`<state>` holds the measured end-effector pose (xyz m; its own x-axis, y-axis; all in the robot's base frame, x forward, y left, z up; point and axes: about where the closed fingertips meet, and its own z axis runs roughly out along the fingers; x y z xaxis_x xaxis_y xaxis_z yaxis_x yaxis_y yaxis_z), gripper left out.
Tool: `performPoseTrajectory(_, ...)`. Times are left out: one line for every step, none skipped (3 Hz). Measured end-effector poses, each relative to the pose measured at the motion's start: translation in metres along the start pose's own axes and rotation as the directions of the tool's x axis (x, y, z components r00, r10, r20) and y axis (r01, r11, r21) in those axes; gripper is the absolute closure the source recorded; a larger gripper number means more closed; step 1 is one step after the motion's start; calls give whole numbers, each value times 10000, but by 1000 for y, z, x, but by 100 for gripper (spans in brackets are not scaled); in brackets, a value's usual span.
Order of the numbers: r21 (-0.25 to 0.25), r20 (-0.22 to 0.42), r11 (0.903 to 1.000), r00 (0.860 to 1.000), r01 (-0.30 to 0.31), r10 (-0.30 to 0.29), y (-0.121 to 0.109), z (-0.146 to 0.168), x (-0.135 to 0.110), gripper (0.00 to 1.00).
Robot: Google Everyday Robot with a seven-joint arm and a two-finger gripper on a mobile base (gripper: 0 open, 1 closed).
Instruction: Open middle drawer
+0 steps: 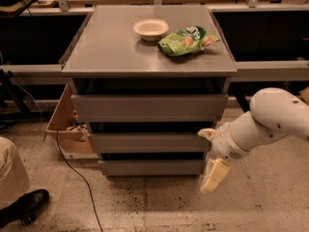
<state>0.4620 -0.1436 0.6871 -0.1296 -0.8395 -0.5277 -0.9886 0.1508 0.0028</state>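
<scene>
The middle drawer (147,142) is the mid-sized plain grey front of a grey cabinet. It sits between the taller top front (148,108) and the smallest bottom front (149,167). None of its inside shows. My gripper (208,163) hangs from the white arm (270,117) at the cabinet's right front corner. It is level with the middle and bottom fronts and right next to the middle drawer's right end. I cannot tell whether it touches the drawer.
A white bowl (150,28) and a green snack bag (187,40) lie on the cabinet top (106,52). A cardboard box (65,124) and a cable (72,170) are at the left. A person's shoe and trouser leg (19,202) are at the bottom left. Speckled floor lies in front.
</scene>
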Motion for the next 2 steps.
performPoseTrajectory(-72,541,10000,9985,-52,56,-11,34,-4,0)
performPoseTrajectory(76,1206,9998,9925,-197,187,-27,74,-1,0)
